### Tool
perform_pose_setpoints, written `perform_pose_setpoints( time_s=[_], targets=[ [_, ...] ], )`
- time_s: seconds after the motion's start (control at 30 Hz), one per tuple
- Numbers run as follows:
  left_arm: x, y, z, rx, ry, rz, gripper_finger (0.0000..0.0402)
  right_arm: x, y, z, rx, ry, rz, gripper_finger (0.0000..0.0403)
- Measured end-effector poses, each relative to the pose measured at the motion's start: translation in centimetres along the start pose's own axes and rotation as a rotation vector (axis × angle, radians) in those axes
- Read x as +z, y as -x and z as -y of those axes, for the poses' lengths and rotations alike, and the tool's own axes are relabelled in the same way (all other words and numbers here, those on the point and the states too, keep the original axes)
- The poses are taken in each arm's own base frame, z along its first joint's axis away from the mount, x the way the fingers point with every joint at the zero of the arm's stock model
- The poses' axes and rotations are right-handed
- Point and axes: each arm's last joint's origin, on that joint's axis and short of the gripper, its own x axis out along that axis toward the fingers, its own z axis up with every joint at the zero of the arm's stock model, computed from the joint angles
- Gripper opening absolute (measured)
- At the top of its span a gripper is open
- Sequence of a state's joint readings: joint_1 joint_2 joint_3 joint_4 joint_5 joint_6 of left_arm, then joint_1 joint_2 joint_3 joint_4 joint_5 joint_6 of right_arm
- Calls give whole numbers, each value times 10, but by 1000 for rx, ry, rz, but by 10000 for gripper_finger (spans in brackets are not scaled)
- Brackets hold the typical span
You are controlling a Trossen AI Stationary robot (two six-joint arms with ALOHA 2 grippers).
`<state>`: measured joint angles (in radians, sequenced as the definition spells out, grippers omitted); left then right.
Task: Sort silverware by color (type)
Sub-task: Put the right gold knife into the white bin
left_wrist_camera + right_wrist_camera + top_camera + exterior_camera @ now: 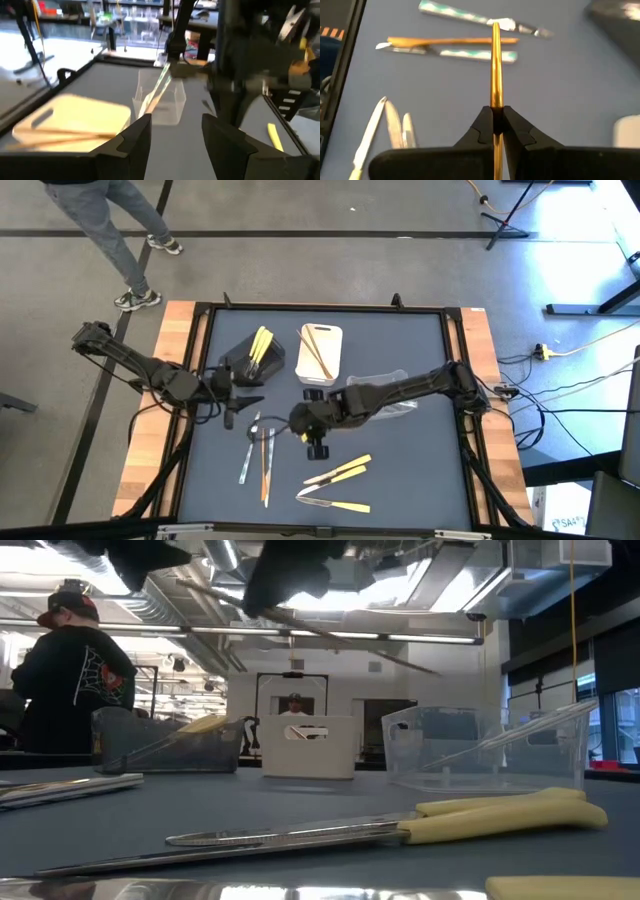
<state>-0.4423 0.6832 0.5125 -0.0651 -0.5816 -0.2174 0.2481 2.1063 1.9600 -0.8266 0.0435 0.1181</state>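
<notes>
Right gripper clamped on an orange-brown utensil, lifted over the table (mid-carry, I judge). White tray just beyond it; next move: swing there, release. Left gripper spread, idle.

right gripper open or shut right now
Shut: in the right wrist view the right gripper pinches an orange-brown utensil between its fingertips.

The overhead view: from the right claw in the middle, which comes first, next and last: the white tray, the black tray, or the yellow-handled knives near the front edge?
From the right gripper, shut on an orange-brown utensil:
1. Yellow-handled knives, just toward the table's front edge.
2. White tray, toward the far edge; nearly as close as the knives, so hard to call.
3. Black tray, far edge, toward the left arm.
</notes>
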Motion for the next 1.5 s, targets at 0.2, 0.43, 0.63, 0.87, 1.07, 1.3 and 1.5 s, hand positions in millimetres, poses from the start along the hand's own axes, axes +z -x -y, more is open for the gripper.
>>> perform_pose_setpoints(
  time_s=[0.2,0.43,0.63,0.87,1.07,1.3,1.5],
  targets=[
    [-12,4,-5,8,73,-119,169,21,18,38,-44,25,96,5],
    [-21,4,-5,-6,152,-217,169,39,27,109,-147,-64,282,5],
    [-22,4,-3,-60,205,-253,169,34,36,169,-300,-167,315,5],
    [-23,4,-2,-90,211,-266,169,20,17,211,-380,-318,267,5],
    [-23,4,-2,-90,216,-266,169,11,-5,226,-446,-397,228,5],
    [-23,4,-2,-80,289,-269,169,5,-16,236,-506,-418,205,5],
    [-26,5,-2,-96,444,-338,169,-2,-28,240,-517,-430,156,5]
  ],
)
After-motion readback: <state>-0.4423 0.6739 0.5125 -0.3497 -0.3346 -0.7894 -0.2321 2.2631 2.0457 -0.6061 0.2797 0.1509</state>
